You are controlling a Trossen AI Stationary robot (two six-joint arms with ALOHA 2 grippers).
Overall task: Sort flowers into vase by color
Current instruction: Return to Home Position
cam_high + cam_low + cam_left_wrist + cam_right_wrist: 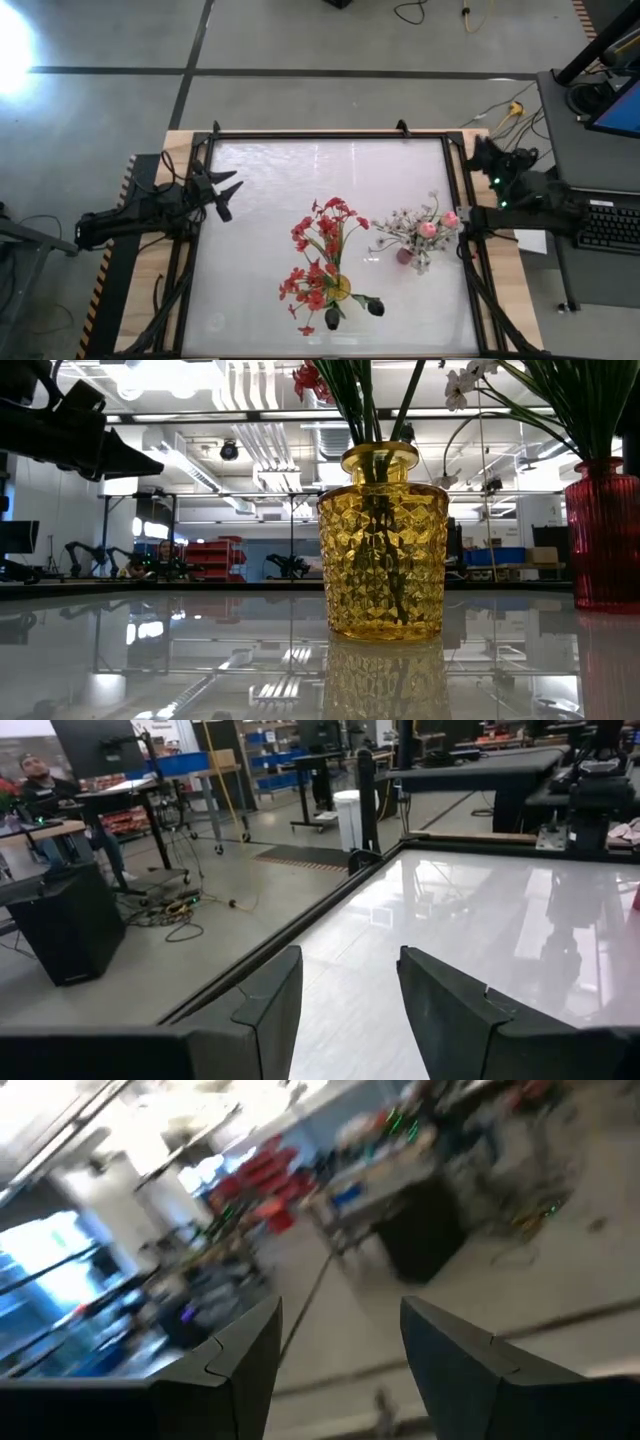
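A yellow glass vase (341,288) stands near the table's front middle. Its stems carry red blossoms (320,250) and dark buds (375,306) that droop beside it. To its right, a small red vase (405,256) holds white sprays (400,228) and pink buds (428,229). In the low view both vases (382,550) (605,535) rest on their bases. My left gripper (224,192) hovers open over the table's left edge, far from the flowers, with nothing between its fingers (350,1010). My right gripper (340,1360) is open and empty; its arm (520,188) is folded back at the right edge.
The glossy white tabletop (270,180) has a black frame (330,135) around it. A desk with a keyboard (610,225) stands beyond the right edge. Cables (510,108) lie on the floor behind the table.
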